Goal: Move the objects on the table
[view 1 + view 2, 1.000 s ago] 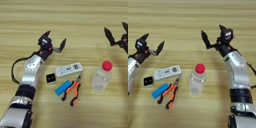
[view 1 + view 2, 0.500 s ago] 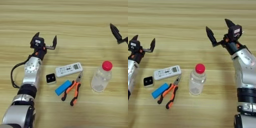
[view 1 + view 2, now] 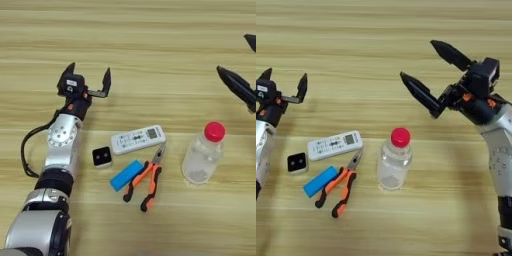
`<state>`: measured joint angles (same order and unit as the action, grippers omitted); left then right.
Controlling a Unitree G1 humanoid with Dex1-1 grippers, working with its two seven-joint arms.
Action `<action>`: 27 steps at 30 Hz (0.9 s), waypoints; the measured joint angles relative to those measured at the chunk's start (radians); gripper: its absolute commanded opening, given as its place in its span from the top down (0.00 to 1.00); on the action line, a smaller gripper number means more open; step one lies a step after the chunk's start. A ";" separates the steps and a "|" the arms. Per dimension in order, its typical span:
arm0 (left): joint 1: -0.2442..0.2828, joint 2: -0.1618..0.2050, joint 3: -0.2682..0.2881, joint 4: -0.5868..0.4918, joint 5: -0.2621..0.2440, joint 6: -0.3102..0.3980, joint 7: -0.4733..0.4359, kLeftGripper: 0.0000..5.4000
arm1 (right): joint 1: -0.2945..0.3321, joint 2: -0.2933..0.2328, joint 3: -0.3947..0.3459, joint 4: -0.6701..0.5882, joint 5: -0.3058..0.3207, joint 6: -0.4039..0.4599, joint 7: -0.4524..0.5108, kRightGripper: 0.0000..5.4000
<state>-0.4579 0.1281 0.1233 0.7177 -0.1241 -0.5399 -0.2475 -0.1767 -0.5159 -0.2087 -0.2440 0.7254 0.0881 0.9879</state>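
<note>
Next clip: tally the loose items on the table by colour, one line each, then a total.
White: 1, the white remote control
Clear with red cap: 1, the clear plastic bottle
Orange and black: 1, the orange-handled pliers
Blue: 1, the flat blue block
Black with a white border: 1, the small cube
Total: 5

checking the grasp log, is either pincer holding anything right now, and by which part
Nothing is held. The left pincer and right pincer are both open above bare table, apart from the bottle and remote.
</note>
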 measured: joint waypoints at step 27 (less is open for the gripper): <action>-0.009 -0.001 0.008 0.020 0.000 -0.001 -0.005 0.00 | 0.186 -0.117 0.191 0.028 -0.221 0.009 0.229 0.08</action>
<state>-0.4665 0.1273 0.1316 0.7378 -0.1240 -0.5405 -0.2522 0.0090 -0.6332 -0.0174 -0.2161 0.5042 0.0971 1.2169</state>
